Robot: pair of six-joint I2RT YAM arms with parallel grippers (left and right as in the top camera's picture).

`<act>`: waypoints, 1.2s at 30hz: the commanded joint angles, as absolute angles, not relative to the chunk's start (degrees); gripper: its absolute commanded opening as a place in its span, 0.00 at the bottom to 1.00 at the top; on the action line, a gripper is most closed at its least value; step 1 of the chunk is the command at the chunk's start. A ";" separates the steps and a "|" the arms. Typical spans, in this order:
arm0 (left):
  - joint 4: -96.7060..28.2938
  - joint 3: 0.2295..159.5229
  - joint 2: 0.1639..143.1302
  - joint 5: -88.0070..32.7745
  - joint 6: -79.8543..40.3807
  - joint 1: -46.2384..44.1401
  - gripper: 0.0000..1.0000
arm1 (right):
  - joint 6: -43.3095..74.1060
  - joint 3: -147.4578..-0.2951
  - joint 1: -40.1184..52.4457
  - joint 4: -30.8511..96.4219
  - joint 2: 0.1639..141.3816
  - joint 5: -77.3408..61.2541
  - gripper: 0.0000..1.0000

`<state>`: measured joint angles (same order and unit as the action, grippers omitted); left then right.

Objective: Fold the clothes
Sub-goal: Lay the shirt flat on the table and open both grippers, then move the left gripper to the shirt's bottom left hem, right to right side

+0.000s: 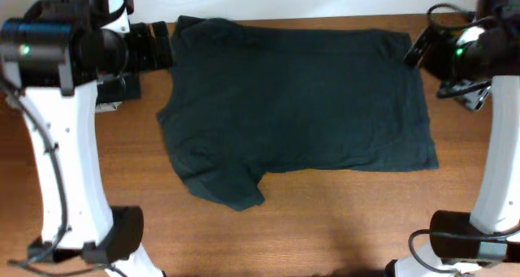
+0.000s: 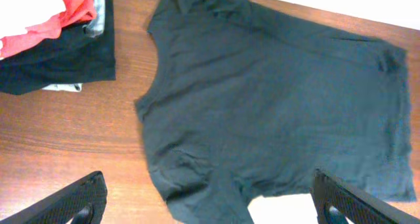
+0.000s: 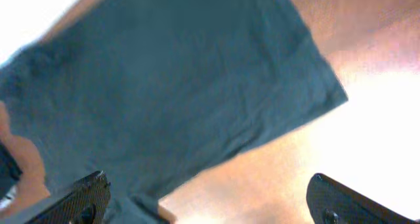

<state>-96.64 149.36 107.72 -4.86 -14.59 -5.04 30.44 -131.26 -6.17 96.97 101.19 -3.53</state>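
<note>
A dark teal T-shirt (image 1: 301, 98) lies spread flat on the wooden table, neck and sleeves to the left, hem to the right. It also shows in the left wrist view (image 2: 275, 99) and the right wrist view (image 3: 164, 86). My left gripper (image 2: 207, 204) is open and empty, held high above the shirt's left side. My right gripper (image 3: 210, 201) is open and empty, held high near the shirt's far right corner. In the overhead view both grippers are in sight.
A pile of folded clothes (image 2: 52, 40), black, red, white and grey, lies on the table left of the shirt (image 1: 114, 94). The left arm's base (image 1: 122, 228) and the right arm's base (image 1: 463, 236) stand at the front edge.
</note>
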 commanded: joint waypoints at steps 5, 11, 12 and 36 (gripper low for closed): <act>-96.71 129.95 97.08 -4.71 -16.56 -5.65 0.99 | 32.51 -120.29 -6.00 97.25 95.00 1.15 0.99; -93.45 110.41 95.09 -4.67 -16.64 -5.65 0.99 | 32.49 -112.42 -6.00 94.74 93.95 1.13 0.99; -92.49 107.85 94.78 -4.67 -16.64 -5.65 0.99 | 32.49 -111.24 -6.00 93.80 93.95 1.13 0.99; -56.99 53.41 91.92 -14.20 -22.57 -10.76 0.99 | 31.94 -88.97 -6.13 71.72 94.06 1.15 0.99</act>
<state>-59.02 57.04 92.77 -12.51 -20.03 -10.72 31.75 -89.21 -6.11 71.79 94.67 0.16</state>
